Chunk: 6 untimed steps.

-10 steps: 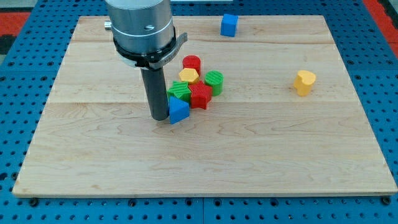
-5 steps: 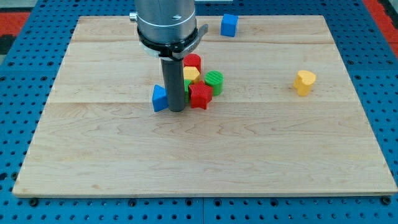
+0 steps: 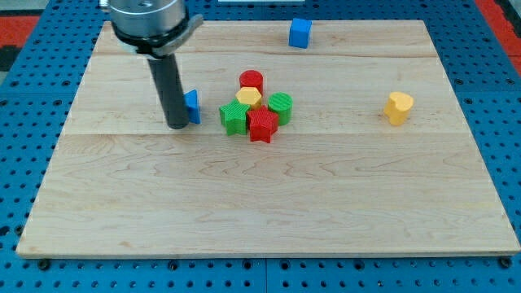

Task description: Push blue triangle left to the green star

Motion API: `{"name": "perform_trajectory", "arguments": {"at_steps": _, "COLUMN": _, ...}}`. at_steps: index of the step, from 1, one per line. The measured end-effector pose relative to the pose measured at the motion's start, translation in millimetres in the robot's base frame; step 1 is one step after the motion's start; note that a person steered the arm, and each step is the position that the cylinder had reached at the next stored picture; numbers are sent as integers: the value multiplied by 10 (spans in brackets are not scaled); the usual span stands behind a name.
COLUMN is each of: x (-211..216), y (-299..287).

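Observation:
The blue triangle (image 3: pixel 192 106) lies on the wooden board (image 3: pixel 269 203), left of a cluster of blocks. The green star (image 3: pixel 234 117) is the cluster's left block, a short gap to the right of the triangle. My tip (image 3: pixel 177 126) is down on the board, touching the triangle's left side and hiding part of it. The cluster also holds a red star (image 3: pixel 262 124), a yellow block (image 3: pixel 248 98), a red cylinder (image 3: pixel 251 81) and a green cylinder (image 3: pixel 280 107).
A blue cube (image 3: pixel 300 32) sits near the board's top edge. A yellow block (image 3: pixel 398 107) lies alone at the view's right. A blue pegboard table (image 3: pixel 24 146) surrounds the board.
The blue triangle has moved from the green star's lower edge to the left and up, leaving a gap. My tip crossed from its right side to its left side.

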<state>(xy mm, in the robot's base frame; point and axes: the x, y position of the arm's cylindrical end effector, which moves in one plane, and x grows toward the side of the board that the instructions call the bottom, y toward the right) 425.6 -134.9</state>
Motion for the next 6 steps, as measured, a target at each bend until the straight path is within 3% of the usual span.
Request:
{"name": "perform_trajectory", "arguments": {"at_steps": 2, "x": -220, "y": -247}}
{"name": "perform_trajectory", "arguments": {"at_steps": 4, "x": -271, "y": 67}}
{"name": "perform_trajectory", "arguments": {"at_steps": 5, "x": -318, "y": -549}}
{"name": "perform_trajectory", "arguments": {"at_steps": 6, "x": -484, "y": -106}}
